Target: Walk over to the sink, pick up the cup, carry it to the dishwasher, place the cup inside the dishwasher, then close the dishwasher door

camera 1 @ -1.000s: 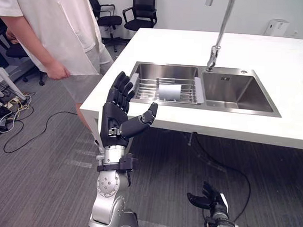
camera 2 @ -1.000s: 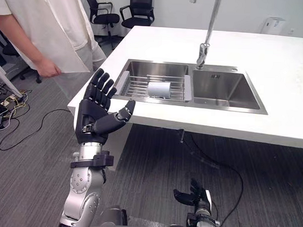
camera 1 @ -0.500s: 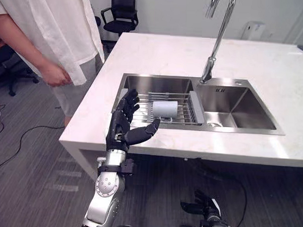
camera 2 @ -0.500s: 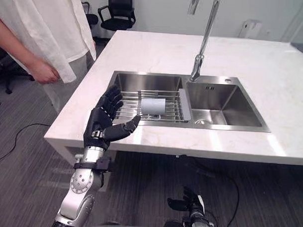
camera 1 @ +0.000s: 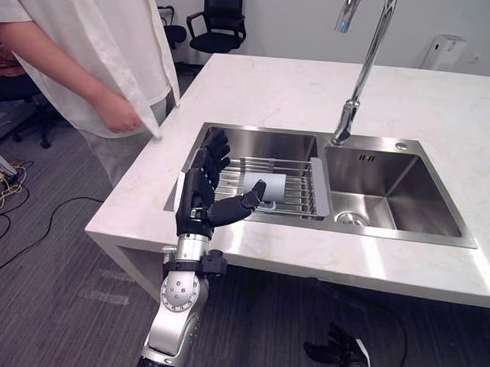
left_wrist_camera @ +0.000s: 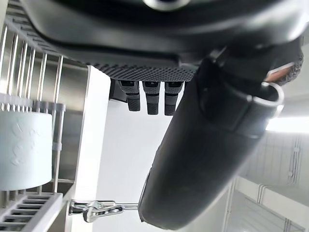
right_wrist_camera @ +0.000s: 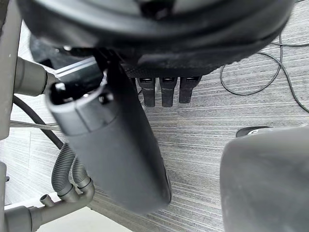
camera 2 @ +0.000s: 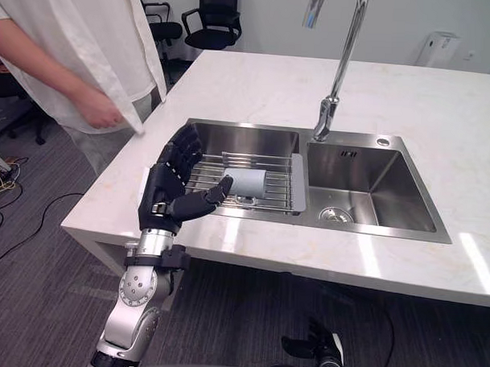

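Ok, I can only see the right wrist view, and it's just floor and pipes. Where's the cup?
Observer: The cup lies on its side on the wire rack in the left basin of the sink.
Operator: Is a hand holding it?
Observer: No. The left hand is open in front of the sink, thumb stuck out toward the cup.
Operator: Is anybody nearby?
Observer: Yes, a person in a white shirt stands at the left end of the counter.

L hand (camera 2: pixel 166 198) spread by cup (camera 2: pixel 249 184) — on sink rack (camera 2: pixel 280 181).
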{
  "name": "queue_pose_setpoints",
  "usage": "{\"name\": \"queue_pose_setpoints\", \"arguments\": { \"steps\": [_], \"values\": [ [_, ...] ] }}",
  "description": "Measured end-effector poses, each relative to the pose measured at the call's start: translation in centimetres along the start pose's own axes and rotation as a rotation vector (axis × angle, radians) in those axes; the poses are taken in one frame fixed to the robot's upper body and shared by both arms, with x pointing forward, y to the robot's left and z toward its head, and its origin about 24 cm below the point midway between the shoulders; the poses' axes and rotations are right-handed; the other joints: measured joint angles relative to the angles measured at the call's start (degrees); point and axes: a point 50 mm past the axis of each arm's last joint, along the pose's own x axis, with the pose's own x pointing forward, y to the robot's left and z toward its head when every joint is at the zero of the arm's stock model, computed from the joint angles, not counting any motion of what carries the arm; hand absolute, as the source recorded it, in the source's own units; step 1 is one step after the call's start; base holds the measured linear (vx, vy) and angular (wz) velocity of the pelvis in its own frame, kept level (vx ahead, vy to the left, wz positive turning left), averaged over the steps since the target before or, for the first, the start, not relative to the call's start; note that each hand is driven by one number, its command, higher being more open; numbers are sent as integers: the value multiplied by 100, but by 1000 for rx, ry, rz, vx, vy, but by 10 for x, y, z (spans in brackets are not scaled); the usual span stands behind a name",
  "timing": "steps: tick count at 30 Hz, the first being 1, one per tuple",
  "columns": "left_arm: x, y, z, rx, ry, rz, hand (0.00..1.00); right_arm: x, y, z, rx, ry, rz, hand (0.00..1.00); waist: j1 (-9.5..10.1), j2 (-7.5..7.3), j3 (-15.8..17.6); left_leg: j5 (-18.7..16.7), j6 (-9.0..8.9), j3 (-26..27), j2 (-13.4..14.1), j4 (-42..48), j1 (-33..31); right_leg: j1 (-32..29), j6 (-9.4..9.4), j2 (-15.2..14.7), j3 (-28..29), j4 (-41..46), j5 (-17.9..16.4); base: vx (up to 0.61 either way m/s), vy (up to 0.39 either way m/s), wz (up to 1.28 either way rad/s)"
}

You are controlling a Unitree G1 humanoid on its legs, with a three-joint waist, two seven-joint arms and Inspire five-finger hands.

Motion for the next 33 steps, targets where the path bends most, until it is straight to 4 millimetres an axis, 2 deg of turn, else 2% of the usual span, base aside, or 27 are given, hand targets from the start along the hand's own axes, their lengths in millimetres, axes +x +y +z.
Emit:
{"name": "queue_pose_setpoints", "arguments": {
  "steps": [4, 10, 14, 18, 23, 27, 33],
  "values": [
    [5, 13, -17, 140, 67, -11, 90, 1, 2, 0, -1, 3, 15, 90, -55, -5, -4, 151, 82, 16, -100, -166, 3, 249, 71, -68, 26, -715, 456, -77, 66, -2],
    [16, 25, -29, 303, 116, -39, 90, 1, 2, 0, -3, 4, 27, 90, -161, -12, 1, 279, 128, 78, -195, -319, 7, 445, 103, -145, 79, -1380, 878, -60, 42, -6],
    [25, 29, -31, 363, 117, -50, 90, 1, 0, 0, -9, 6, 29, 90, -253, -14, 2, 307, 104, 70, -192, -392, 15, 482, 61, -134, 77, -1592, 967, -11, -5, -2],
    [38, 36, -33, 424, 132, -47, 90, 0, -3, -2, -17, 14, 32, 90, -386, -24, 11, 315, 94, 69, -192, -466, 50, 539, 101, -120, 102, -1758, 1063, 16, -12, -4],
    [53, 46, -25, 466, 112, -19, 90, 0, -5, -3, -19, 17, 33, 90, -482, -36, 42, 315, 96, 93, -201, -518, 60, 537, 110, -113, 181, -1840, 1101, 26, -1, -8],
    [67, 48, -18, 502, 77, -7, 90, 1, -4, -2, -18, 15, 37, 90, -537, -42, 187, 314, 97, 91, -214, -518, 70, 534, 114, -123, 201, -1842, 1113, -27, -2, -3],
    [74, 55, -14, 572, 74, 4, 90, 0, -4, -2, -15, 15, 39, 90, -695, -33, 313, 300, 101, 155, -219, -519, 71, 474, 122, -125, 276, -1871, 1144, -42, -6, -6]
  ]
}}
